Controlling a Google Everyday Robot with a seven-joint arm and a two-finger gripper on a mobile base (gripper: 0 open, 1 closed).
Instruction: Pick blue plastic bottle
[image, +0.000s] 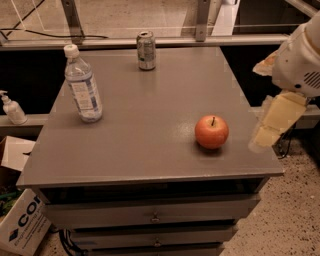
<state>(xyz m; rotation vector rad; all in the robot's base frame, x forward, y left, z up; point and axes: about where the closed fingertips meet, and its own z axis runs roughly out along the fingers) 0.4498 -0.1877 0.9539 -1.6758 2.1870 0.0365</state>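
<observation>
Blue plastic bottle (84, 90) left, gripper (261, 141) beyond right edge

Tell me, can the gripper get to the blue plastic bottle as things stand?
Probably yes: the gripper hangs past the table's right edge, the blue plastic bottle stands upright at the left, and only the apple lies near the path.
</observation>
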